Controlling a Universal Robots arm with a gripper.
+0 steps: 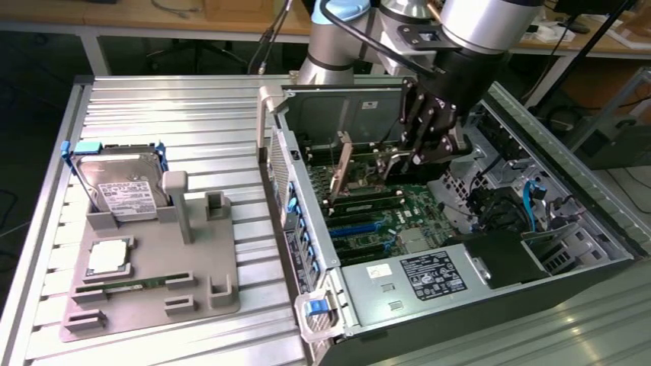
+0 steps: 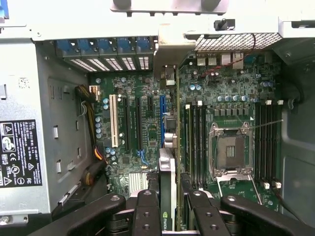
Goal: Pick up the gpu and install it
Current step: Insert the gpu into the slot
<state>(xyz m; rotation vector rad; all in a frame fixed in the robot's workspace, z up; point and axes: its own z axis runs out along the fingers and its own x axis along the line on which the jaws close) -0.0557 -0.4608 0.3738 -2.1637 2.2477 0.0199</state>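
The gpu [image 2: 168, 169] is a thin card seen edge-on in the wrist view, upright over the motherboard [image 2: 130, 86] and just beside the blue slot [image 2: 161, 118]. Its metal bracket [image 2: 170, 46] stops short of the case's rear wall. My gripper [image 2: 170, 204] is shut on the card, one black finger [image 2: 146, 209] on each side. In the exterior view the gripper [image 1: 412, 162] is down inside the open computer case [image 1: 305, 320], and the card's tan-brown bracket [image 1: 344, 164] stands upright to its left. I cannot tell whether the card's edge sits in a slot.
To the exterior view's left, a grey fixture [image 1: 203, 263] holds a silver hard drive [image 1: 117, 187], a square chip [image 1: 110, 258] and a green memory stick [image 1: 127, 286]. Inside the case are the power supply [image 1: 428, 276], the CPU socket [image 2: 230, 152] and memory slots [image 2: 197, 142].
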